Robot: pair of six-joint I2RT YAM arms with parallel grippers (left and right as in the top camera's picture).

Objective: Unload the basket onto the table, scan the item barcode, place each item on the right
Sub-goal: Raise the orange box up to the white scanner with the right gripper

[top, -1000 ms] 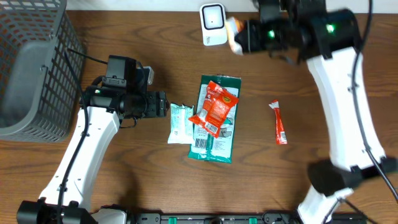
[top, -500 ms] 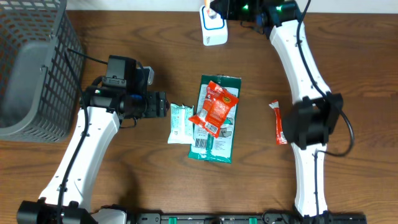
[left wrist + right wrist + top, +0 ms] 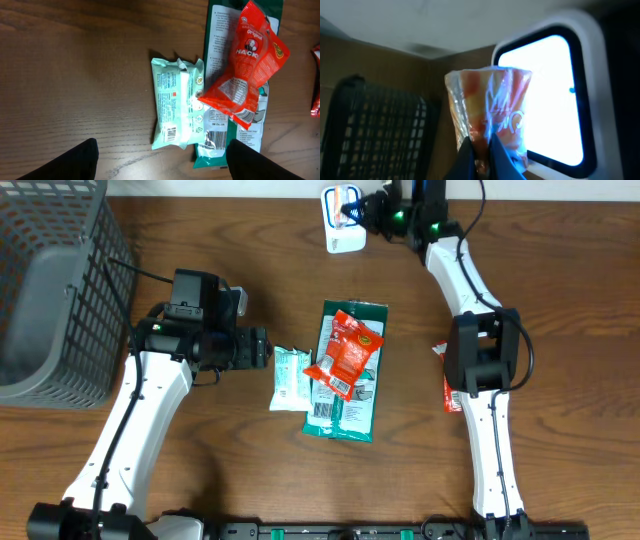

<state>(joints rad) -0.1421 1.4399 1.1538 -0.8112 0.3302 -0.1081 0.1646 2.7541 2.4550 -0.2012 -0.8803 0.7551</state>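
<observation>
right pincer (image 3: 480,150) pinched shut on a small packet (image 3: 490,115), held just in front of the scanner (image 3: 545,75); left pincer (image 3: 160,165) spread wide, holding nothing.
packet is crinkly clear-and-orange film, glossy, its print washed out by the glare. its lower end is hidden between the dark fingers. scanner is a white rounded plastic box with a bright lit window, cut off at the bottom edge of the wrist view. the left pincer hangs over the wood-grain table (image 3: 75,75) near a mint-green pillow pouch (image 3: 177,110), which a shiny red bag (image 3: 247,65) overlaps. the bag lies on a flat dark-green pack (image 3: 222,50). wire mesh basket (image 3: 50,280) at far left, partly out of frame.
</observation>
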